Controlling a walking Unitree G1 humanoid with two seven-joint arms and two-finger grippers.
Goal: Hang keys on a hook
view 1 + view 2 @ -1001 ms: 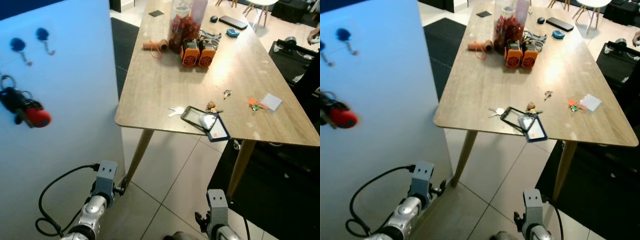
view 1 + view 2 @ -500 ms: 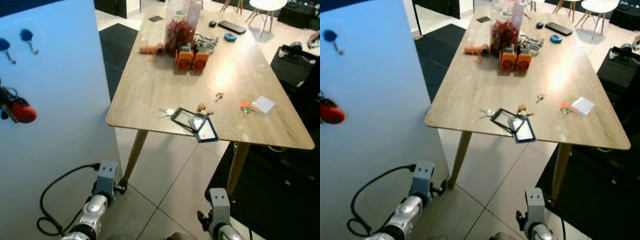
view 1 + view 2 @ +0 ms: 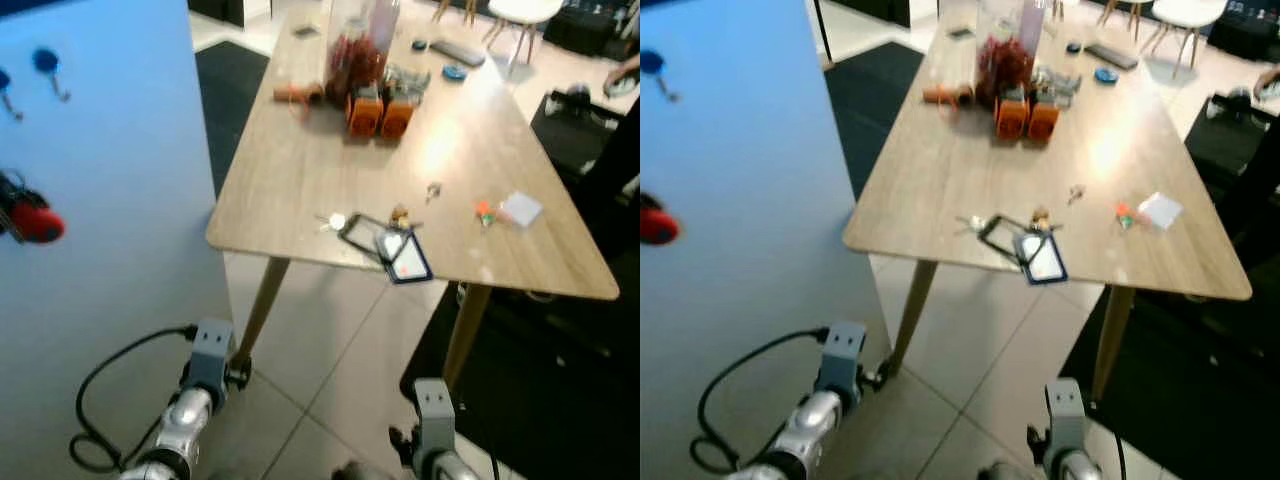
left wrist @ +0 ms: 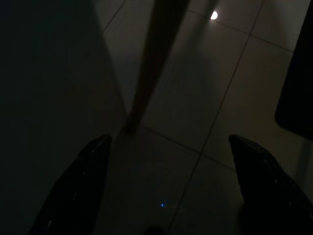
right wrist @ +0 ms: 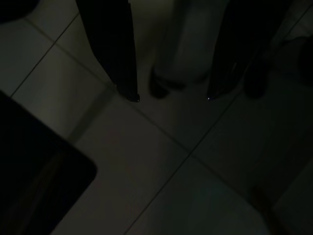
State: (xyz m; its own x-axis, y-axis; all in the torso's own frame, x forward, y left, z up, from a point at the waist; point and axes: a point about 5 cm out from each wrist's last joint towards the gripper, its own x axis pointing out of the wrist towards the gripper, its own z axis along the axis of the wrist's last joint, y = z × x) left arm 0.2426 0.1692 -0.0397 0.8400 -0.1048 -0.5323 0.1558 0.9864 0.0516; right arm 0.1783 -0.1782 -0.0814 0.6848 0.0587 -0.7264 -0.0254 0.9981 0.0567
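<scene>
A bunch of keys with a red fob [image 3: 30, 215] hangs on the white board [image 3: 110, 200] at the left, below two blue hooks [image 3: 45, 62]. More keys lie on the wooden table [image 3: 300, 170]: a silver pair [image 3: 329, 221] near the front edge, a small key [image 3: 432, 188] and an orange-tagged one [image 3: 486, 211]. Both arms hang low over the tiled floor, the left arm [image 3: 205, 365] by the board and the right arm [image 3: 430, 415] below the table's corner. My left gripper [image 4: 169, 139] and right gripper [image 5: 171, 96] are open and hold nothing.
A dark card holder [image 3: 392, 252] overhangs the table's front edge. Two orange items [image 3: 380, 112], a jar and a phone sit at the far end. A table leg [image 3: 257, 310] stands close to my left arm. Dark furniture [image 3: 590, 120] fills the right side.
The whole picture has shifted and blurred, so the camera has moved. The keys with the red fob stay on the board and both arms still hang.
</scene>
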